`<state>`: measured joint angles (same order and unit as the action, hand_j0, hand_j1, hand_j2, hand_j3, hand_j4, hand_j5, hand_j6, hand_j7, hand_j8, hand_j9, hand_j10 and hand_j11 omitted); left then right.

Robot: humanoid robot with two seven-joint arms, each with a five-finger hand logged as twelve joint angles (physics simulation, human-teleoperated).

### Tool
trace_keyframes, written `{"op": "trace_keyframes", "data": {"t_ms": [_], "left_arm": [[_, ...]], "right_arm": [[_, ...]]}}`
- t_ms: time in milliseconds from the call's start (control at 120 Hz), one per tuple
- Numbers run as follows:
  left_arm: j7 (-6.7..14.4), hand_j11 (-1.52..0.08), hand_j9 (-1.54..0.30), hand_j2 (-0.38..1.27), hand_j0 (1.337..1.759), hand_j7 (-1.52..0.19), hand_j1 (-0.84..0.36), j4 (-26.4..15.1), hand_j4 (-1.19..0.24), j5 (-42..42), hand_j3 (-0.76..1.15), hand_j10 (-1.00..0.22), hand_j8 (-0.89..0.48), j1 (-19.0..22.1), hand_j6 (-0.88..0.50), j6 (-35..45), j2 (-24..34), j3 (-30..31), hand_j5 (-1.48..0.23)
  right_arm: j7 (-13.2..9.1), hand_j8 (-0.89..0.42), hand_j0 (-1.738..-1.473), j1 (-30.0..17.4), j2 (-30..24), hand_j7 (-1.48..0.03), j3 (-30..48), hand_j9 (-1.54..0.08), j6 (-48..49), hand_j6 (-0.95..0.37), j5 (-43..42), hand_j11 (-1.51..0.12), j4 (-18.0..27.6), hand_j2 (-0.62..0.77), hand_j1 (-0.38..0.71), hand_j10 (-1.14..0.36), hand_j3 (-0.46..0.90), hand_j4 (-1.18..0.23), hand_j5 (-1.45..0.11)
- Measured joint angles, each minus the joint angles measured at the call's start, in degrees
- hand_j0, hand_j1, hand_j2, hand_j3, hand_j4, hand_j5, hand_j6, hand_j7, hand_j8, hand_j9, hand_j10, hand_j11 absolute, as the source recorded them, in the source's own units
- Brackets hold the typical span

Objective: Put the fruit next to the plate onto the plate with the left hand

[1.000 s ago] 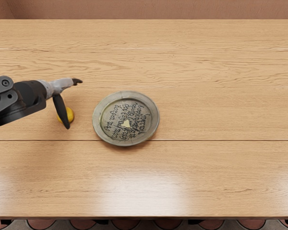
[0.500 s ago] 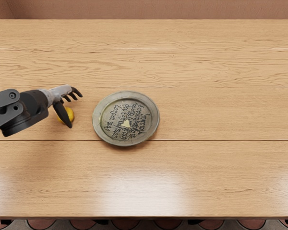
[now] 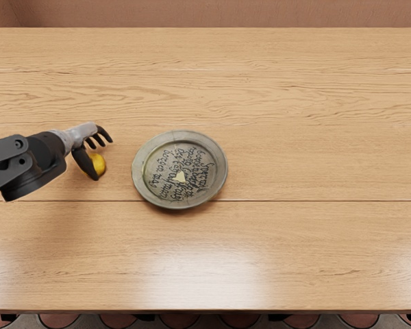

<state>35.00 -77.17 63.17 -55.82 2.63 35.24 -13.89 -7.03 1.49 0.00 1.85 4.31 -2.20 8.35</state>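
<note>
Moved since a second ago: left hand (image 3: 88,145), drawn slightly back toward the left edge and closed up. Then as now, hooked into a claw: the fingers (image 3: 100,136). Pulled in shorter and lying against the left side of the fruit (image 3: 98,165): the thumb (image 3: 86,164). Not yet clamped, though. Hooked tips showing above the fruit with bare wood between, thumb and fingers apart, nothing lifted. Best read as a grasp closing rather than a grasp made.

Fruit itself unshifted, small and yellow, resting on the worktop (image 3: 294,240) just beside the left rim of the plate (image 3: 138,173), not touching it. Hard to tell from this one slanted view whether the fingertips sit level with the fruit or higher.

For the task: pick-up under way, carry and release not begun. Next needed, by the look of it: a firm close around the fruit, a lift clear of the rim, a short move rightward. Some risk of so round a thing rolling off if nudged by the thumb alone.

As for the plate: round, grey and metallic in look, dark script-like marks across its well, a small pale mark at the centre, apparently decoration. No fruit in it. No right hand in view.
</note>
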Motion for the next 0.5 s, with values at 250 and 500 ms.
{"op": "trace_keyframes", "data": {"t_ms": [250, 500], "left_arm": [[0.00, -0.63, -0.63, 0.11, 1.658, -0.63, -0.22, 0.00, -0.49, -0.02, 0.00, -0.49, -0.49, 0.53, -0.49, 0.00, -0.09, -0.05, -0.63], [0.00, -0.80, -0.80, 0.24, 1.655, -0.80, -0.28, 0.00, -0.61, -0.17, 0.00, -0.60, -0.44, 0.55, -0.52, 0.00, -0.09, -0.09, -0.79]], "right_arm": [[0.00, 0.00, -1.658, 0.00, 0.00, 0.00, 0.00, 0.00, 0.00, 0.00, 0.00, 0.00, 0.00, 0.00, -0.35, 0.00, 0.00, 0.00, 0.00], [0.00, 0.00, -1.658, 0.00, 0.00, 0.00, 0.00, 0.00, 0.00, 0.00, 0.00, 0.00, 0.00, 0.00, -0.35, 0.00, 0.00, 0.00, 0.00]]}}
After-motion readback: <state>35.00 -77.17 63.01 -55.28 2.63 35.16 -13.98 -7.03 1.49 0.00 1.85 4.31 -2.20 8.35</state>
